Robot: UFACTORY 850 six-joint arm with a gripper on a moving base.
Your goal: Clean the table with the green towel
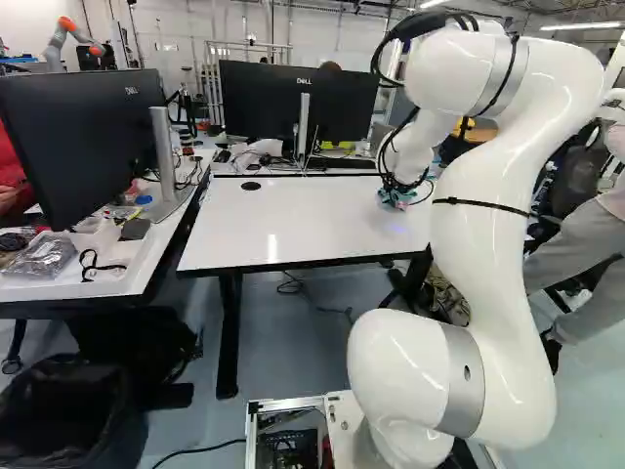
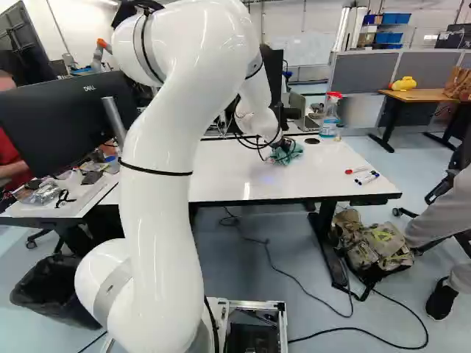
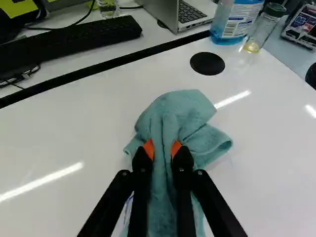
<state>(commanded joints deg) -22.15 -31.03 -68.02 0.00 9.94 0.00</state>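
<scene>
Right base view: jaws point(image 2: 280, 146) low over the white table point(image 2: 228, 176), in its far right part, green towel point(image 2: 292, 153) bunched at their tips. Wrist view: jaws point(image 3: 162, 153) closed on the towel, a fold pinched between the orange pads point(image 3: 148, 149); loose cloth spreads on the table ahead of and beside them.

Edges and room: bare white surface on both sides of the cloth. Broadest open stretch is left of it, as far as a round black cap point(image 1: 251, 186) near the far left corner. Ahead of the cloth, a second cap point(image 3: 207, 63); past that, spray bottle point(image 3: 234, 19) and green-lidded jar point(image 3: 266, 24) crowd the far right corner. Markers point(image 2: 366, 178) lie near the right edge.

View against view: left base view gives the left edge and first cap, both behind the arm point(image 2: 165, 147) in the right one. Right base view alone shows the markers. Keyboard point(image 3: 69, 42) and open laptop point(image 3: 185, 12), beyond the black strip at the far edge, read clearly only in the wrist view.
</scene>
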